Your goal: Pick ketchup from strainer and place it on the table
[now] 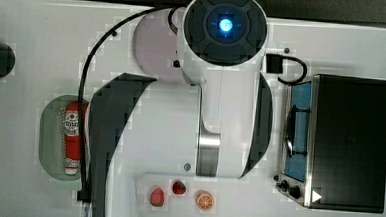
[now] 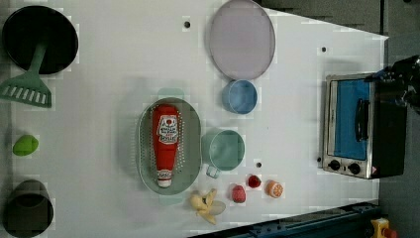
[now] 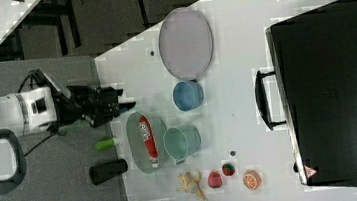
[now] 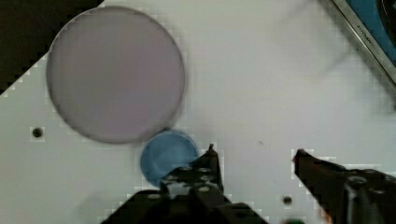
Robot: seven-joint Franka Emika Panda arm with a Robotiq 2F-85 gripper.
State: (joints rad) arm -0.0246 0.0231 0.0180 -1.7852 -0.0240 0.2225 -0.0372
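Risk I see: ketchup (image 2: 166,144) lies flat, lengthwise in strainer (image 2: 190,148), green cup (image 2: 224,149) touching strainer at left view's right. Poor approach could clip strainer rim or cup; round bottle could roll or slip from pinch, dragging strainer across table (image 2: 109,89).

Tool (image 4: 254,151): jaws apart, roughly mid-width, holding nothing, touching nothing, hanging above table near blue bowl (image 4: 167,156), well apart from ketchup.
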